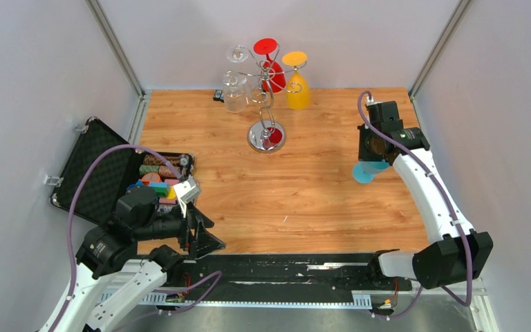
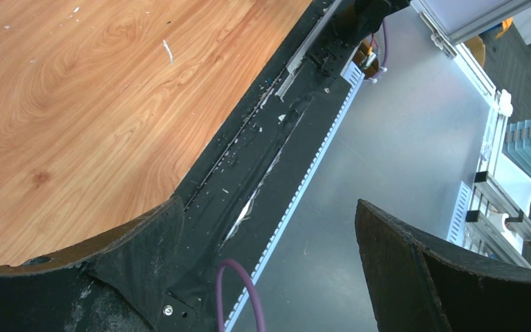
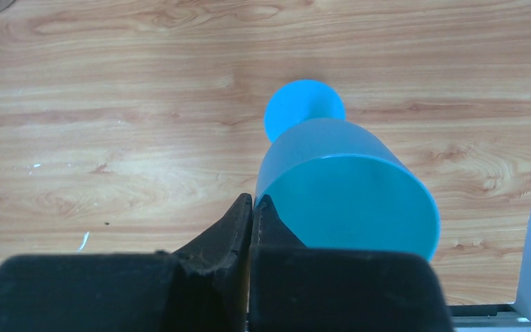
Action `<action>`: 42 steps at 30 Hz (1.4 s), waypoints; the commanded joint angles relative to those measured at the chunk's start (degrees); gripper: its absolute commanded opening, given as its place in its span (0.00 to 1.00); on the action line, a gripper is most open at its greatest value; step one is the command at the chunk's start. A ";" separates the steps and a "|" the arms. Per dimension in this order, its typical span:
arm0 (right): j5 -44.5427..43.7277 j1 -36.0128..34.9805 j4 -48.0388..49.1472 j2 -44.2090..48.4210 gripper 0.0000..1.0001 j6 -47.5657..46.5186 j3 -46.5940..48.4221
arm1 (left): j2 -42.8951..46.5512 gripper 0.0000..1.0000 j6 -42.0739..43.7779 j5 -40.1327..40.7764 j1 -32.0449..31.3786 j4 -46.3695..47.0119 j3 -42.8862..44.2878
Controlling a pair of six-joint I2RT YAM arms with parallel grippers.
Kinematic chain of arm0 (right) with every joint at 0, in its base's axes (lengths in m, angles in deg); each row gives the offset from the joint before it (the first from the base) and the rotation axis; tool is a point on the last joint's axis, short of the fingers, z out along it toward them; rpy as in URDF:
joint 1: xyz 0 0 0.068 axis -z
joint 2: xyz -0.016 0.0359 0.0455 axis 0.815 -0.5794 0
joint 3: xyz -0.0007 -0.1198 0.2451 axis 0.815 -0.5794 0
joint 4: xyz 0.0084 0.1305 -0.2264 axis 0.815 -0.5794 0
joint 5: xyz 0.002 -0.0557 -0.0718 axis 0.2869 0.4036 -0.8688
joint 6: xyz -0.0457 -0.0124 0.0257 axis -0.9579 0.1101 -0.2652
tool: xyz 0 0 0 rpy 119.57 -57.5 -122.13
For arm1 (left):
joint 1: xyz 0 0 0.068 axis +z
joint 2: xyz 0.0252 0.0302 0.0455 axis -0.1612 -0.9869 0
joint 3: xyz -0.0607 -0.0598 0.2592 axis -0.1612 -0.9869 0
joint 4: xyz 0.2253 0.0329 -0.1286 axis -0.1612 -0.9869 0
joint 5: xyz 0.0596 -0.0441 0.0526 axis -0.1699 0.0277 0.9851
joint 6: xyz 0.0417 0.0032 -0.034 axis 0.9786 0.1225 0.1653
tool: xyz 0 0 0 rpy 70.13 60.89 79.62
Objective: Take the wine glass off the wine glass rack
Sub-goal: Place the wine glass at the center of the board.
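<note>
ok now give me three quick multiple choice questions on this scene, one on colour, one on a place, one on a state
1. Which coloured glasses hang on the wine glass rack?
A a red glass and a yellow glass
B green and purple
C black and pink

2. Where is the blue wine glass?
A hung on the rack
B at the right gripper
C in the left gripper

3. How is the left gripper?
A shut on a glass
B shut on the rack
C open, empty

Answers: A, both hang by the clear glass; B, its fingers pinch the rim; C, its fingers stand wide apart.
</note>
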 commanded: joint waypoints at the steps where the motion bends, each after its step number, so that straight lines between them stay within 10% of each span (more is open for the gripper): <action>1: 1.49 4.36 4.04 -1.72 0.00 -0.62 2.37 | 0.36 1.00 1.24 -0.03 0.06 1.98 -0.17; 29: 6.02 17.21 5.19 -15.39 0.01 -1.24 7.70 | 0.90 1.00 1.11 0.06 0.07 1.97 -0.35; 42: 4.41 17.39 2.69 -15.30 0.36 -1.06 14.83 | 0.23 1.00 1.15 0.11 0.09 1.94 -0.35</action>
